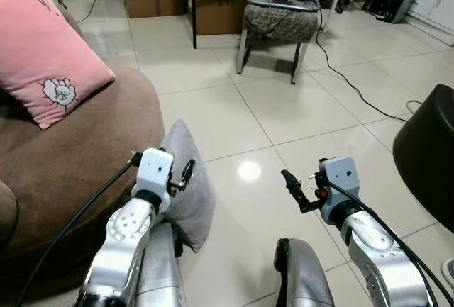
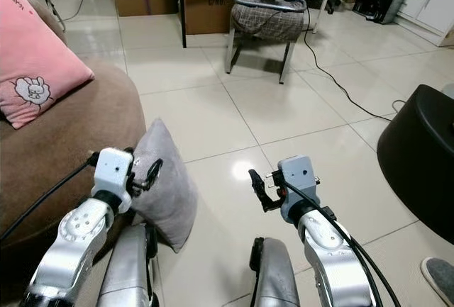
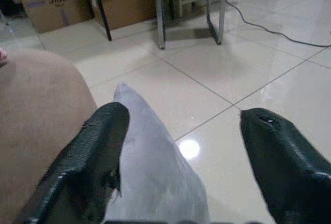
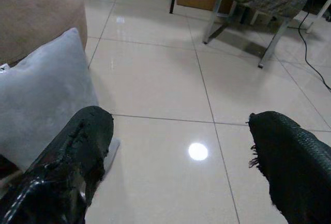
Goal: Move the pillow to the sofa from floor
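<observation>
Pillow, grey soft fabric (image 1: 186,179), stood on edge lower left against the brown sofa (image 1: 78,151); your wide-open left gripper (image 3: 181,146) hovered ungrasped, right gripper (image 4: 181,167) wide too, so you needed to close in.

Your two head views looked forward and down from above both arms, sharing the grey pillow (image 1: 186,183), brown sofa (image 1: 78,151) and chair (image 1: 280,16). Your left wrist camera sat close behind the left gripper (image 3: 181,146), facing along its spread fingers over the pillow toward the chair. Your right wrist camera looked past the right gripper (image 4: 181,151) at the same pillow and chair.
</observation>
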`<state>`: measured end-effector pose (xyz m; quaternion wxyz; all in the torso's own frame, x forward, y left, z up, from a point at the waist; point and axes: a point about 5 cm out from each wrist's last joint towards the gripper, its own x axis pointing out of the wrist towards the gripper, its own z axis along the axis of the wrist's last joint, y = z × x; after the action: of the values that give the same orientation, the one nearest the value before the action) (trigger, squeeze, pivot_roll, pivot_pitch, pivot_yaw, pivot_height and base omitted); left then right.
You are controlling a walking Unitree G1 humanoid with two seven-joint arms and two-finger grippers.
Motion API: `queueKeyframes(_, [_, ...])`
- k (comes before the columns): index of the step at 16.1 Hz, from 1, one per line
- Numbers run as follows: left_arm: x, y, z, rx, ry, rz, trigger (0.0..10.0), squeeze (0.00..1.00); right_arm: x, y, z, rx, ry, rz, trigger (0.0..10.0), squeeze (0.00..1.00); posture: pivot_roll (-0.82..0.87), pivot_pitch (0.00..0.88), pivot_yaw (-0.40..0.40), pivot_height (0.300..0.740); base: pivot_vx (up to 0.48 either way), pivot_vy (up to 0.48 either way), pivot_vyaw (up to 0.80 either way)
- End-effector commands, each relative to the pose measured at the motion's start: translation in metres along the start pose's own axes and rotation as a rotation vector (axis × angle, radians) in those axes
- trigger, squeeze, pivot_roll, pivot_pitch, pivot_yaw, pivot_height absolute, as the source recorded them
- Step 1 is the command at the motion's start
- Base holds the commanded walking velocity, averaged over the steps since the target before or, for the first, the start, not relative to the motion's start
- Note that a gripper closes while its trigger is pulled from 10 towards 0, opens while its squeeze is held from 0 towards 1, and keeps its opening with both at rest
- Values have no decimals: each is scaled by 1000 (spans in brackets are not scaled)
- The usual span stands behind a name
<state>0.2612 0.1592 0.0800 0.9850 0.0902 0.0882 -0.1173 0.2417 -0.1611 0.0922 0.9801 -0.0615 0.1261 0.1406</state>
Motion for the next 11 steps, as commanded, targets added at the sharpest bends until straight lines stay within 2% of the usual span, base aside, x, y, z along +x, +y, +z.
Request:
queueKeyframes(1, [0,1,6,12,-24,14,10000,506,1,-1,3,10,-3,2,10000,0,-5,0,-59,536,311,0,-688])
queueKeyframes(3, [-2,2,5,11,-26,23,10000,510,2,2,4,-7,-6,18,10000,0,5,0,-67,536,353,0,-678])
queueKeyframes(6, [-4,3,6,12,-30,28,10000,510,1,3,4,-14,-14,18,10000,0,7,0,-67,536,385,0,0])
queueKeyframes(7, [-4,4,6,13,-30,30,10000,510,1,5,4,-45,-10,39,10000,0,9,0,-65,536,394,0,0])
queueKeyframes(8, [-6,6,5,18,-26,40,10000,502,1,7,4,-88,-6,64,10000,0,9,0,-63,536,390,0,800])
queueKeyframes(10, [-8,8,4,23,-19,56,10000,506,1,8,4,-86,-7,71,10000,0,11,0,-64,536,373,0,800])
queueKeyframes(11, [-10,11,1,35,-5,77,10000,447,0,6,3,-55,-3,54,10000,0,13,0,-66,536,0,0,0])
